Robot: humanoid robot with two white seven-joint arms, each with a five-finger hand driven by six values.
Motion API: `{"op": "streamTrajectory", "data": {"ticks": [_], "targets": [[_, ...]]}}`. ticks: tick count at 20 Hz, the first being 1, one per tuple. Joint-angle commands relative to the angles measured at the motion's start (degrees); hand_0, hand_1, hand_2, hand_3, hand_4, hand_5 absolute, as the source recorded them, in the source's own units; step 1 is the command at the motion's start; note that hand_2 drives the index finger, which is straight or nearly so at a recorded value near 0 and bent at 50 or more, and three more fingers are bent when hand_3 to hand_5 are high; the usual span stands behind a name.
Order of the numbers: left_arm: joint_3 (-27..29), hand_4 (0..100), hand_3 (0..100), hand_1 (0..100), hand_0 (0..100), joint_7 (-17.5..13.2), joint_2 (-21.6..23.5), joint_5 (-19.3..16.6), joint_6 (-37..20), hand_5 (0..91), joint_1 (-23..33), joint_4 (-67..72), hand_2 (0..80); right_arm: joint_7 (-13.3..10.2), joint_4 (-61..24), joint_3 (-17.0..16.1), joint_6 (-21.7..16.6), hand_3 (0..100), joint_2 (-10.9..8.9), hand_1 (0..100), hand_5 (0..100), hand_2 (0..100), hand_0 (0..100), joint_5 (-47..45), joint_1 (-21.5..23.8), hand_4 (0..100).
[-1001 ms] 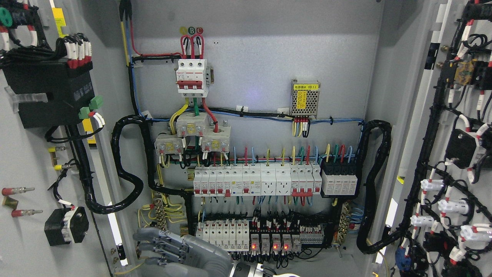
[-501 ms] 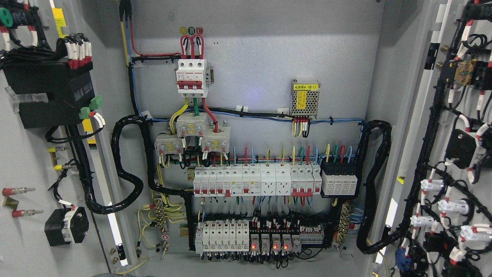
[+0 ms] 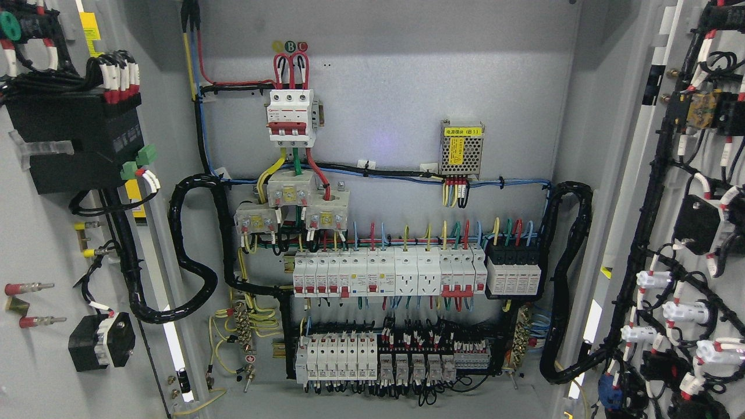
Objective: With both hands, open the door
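The grey electrical cabinet stands with both doors swung wide. The left door [image 3: 35, 361] fills the left edge, its inner face carrying a black box and cables. The right door [image 3: 657, 192] fills the right edge with black wire bundles and white-capped parts. Between them the back panel [image 3: 396, 105] shows a red-and-white main breaker [image 3: 291, 116], rows of white breakers [image 3: 384, 273] and a lower relay row [image 3: 401, 364]. Neither of my hands appears in the head view.
Thick black cable loops hang at the cabinet's inner left [image 3: 192, 256] and inner right [image 3: 567, 279]. A small metal power supply [image 3: 462, 148] with a yellow label sits on the upper right of the panel.
A grey robot hand at the bottom, left of middle, one second ago has dropped out of view. The red lights on the lower relay row have gone dark.
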Motion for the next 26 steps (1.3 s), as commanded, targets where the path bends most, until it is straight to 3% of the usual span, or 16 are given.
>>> {"op": "streamTrajectory", "data": {"ticks": [1, 6, 14, 20, 26], "targets": [[0.03, 0, 0, 56, 12, 0.37, -1.14, -0.02, -0.06, 0.0, -0.03, 0.20, 0.0, -0.96, 1.38, 2.94, -0.13, 0, 0.24, 50, 0, 4, 0, -0.59, -1.49, 0], [0.03, 0, 0, 56, 12, 0.37, -1.05, -0.02, -0.41, 0.0, -0.03, 0.38, 0.0, -4.29, 1.20, 3.29, -0.74, 0, 0.24, 50, 0, 4, 0, -0.68, -2.73, 0], [0.03, 0, 0, 56, 12, -0.07, -1.14, -0.02, -0.50, 0.0, -0.03, 0.29, 0.0, -5.09, 1.20, 5.05, -0.83, 0, 0.33, 50, 0, 4, 0, -4.54, -3.69, 0], [0.03, 0, 0, 56, 12, -0.16, -1.32, -0.02, -0.50, 0.0, 0.15, 0.29, 0.0, -9.04, 1.20, 6.19, -0.83, 0, 0.42, 50, 0, 4, 0, -4.55, -4.66, 0], [-0.06, 0, 0, 56, 12, -0.07, -1.32, -0.02, -0.50, 0.0, -0.03, -0.06, 0.0, -9.22, 0.94, 7.16, -0.92, 0, 0.42, 50, 0, 4, 0, -3.93, -4.66, 0]]}}
